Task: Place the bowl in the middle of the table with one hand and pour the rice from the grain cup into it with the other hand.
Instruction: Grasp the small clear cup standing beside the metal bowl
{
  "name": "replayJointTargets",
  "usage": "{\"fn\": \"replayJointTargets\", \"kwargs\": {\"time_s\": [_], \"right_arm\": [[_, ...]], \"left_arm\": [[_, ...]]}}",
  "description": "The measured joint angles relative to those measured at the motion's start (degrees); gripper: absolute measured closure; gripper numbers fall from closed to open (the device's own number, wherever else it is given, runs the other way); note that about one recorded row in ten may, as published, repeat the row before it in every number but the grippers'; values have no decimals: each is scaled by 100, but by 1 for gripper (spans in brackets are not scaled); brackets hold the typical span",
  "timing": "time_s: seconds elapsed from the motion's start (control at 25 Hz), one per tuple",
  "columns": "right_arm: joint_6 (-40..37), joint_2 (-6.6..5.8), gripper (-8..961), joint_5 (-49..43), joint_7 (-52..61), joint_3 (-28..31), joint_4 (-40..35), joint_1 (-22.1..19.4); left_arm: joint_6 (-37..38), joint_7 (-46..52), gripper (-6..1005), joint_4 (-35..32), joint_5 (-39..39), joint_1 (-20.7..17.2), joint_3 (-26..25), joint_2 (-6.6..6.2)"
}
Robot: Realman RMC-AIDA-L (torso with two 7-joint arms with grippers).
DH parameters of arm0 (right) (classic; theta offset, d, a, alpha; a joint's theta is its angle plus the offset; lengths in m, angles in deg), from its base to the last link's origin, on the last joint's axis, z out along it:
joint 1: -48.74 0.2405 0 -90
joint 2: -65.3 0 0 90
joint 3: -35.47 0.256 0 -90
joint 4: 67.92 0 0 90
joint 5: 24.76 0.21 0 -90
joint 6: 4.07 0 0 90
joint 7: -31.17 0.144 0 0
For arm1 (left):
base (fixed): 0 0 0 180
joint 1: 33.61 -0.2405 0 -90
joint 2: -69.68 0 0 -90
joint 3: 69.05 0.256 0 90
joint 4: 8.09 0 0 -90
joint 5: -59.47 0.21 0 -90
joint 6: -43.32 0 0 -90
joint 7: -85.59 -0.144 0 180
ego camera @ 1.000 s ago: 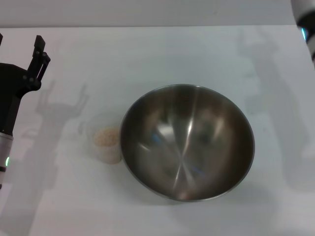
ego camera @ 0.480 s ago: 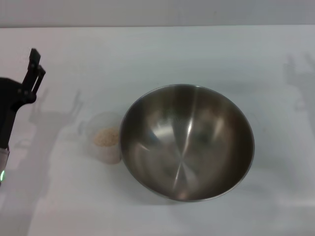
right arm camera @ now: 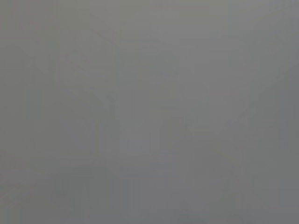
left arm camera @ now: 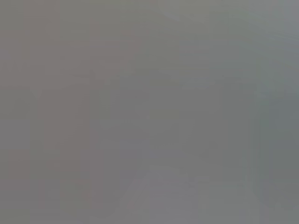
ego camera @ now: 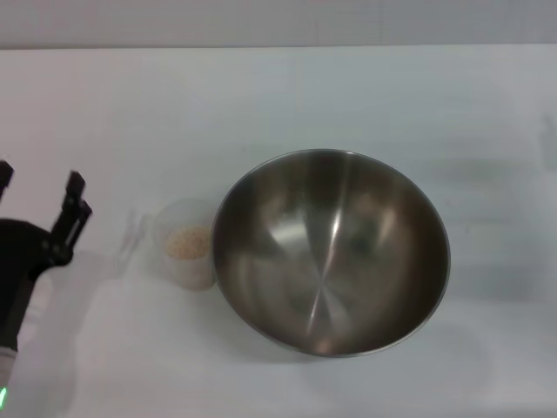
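A large steel bowl (ego camera: 331, 251) sits upright on the white table (ego camera: 287, 96), its brushed inside bare and catching dull reflections. Touching the bowl's rim on the robot's left side, or so close that no gap shows, stands the small clear grain cup (ego camera: 184, 244), also upright, with a low layer of pale rice (ego camera: 187, 243) resting in its bottom. A faint clear handle juts from the cup on the side away from the bowl. Well apart from the cup, farther out on that same side of the bowl, the left gripper (ego camera: 39, 193) hangs above the table at the edge of the head view, its two dark fingers (ego camera: 74, 203) spread apart with nothing between them. The black body of the left arm runs down from the fingers toward the near corner of the view, where a small green light glows. The gripper touches neither the cup nor the bowl. The right gripper does not appear in the head view. On the bowl's far side and on its right, only bare tabletop shows, crossed by soft grey shadows. The table's back edge runs straight across behind the bowl, meeting a grey strip of background. Both wrist views show only a flat grey blur in which no object can be made out.
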Motion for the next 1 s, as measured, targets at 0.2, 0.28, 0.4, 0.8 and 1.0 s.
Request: {"fn": "replayJointTargets", "kwargs": {"time_s": [0.2, 0.28, 0.4, 0.8, 1.0], "right_arm": [[205, -56, 484, 0, 21, 109, 57, 115], [283, -72, 484, -2, 13, 109, 65, 168], [331, -93, 484, -1, -2, 110, 75, 229], [348, -133, 484, -2, -11, 112, 83, 308], [348, -132, 484, 3, -12, 112, 87, 313]], "left_arm": [[-48, -4, 240, -55, -1, -90, 410, -15], [-187, 14, 240, -111, 0, -120, 560, -15], [-187, 14, 241, -111, 0, -120, 560, -15], [-994, 28, 244, -129, 2, 77, 769, -17], [-1131, 27, 246, -177, 1, 198, 771, -17]]}}
